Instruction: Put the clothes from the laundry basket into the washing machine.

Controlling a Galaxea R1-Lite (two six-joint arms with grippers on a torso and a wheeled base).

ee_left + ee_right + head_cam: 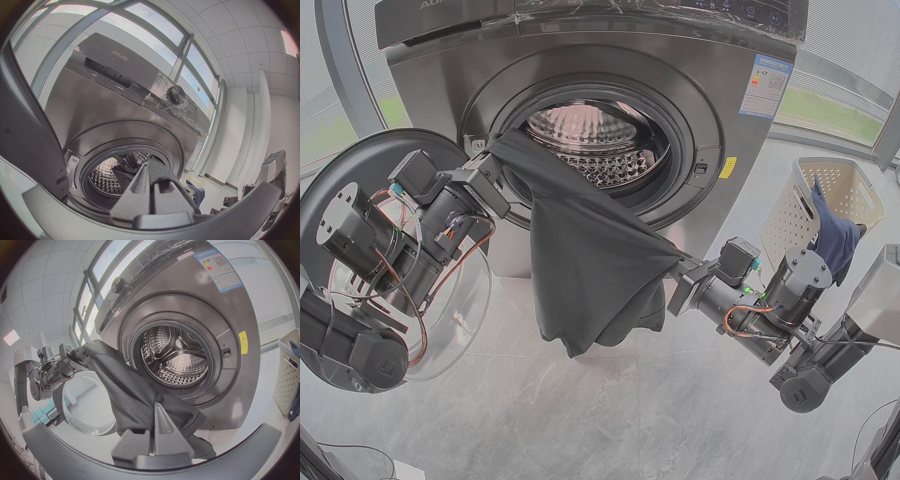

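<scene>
Your left gripper (pixel 491 152) is clamped shut on the top corner of the dark shirt (pixel 587 250), right at the left edge of the washing machine (pixel 700 81) opening. Your right gripper (pixel 677 267) is pinched on the other corner, but it sits lower and out in front of the machine, below the lip of the opening.

So the shirt is strung between the two like a banner. Only that top corner overlaps the drum (pixel 594 140); most of the cloth hangs in front of the machine and the hem droops toward the floor.

What I'd worry about:

- Let go now and I reckon most of it slides down the front panel onto the floor, since so little is inside.
- Push in with the right side this low and the loose bottom probably bunches on the lip or drapes over it rather than going in.
- Spread the arms any wider and a corner could slip out of a pinch, because the top edge looks taut.
- The open door (pixel 362 156) is just beside your left arm, so a sideways swing could knock it.

There's a blue garment (pixel 834 234) hanging over the laundry basket (pixel 850 187) rim, off to your right.
</scene>
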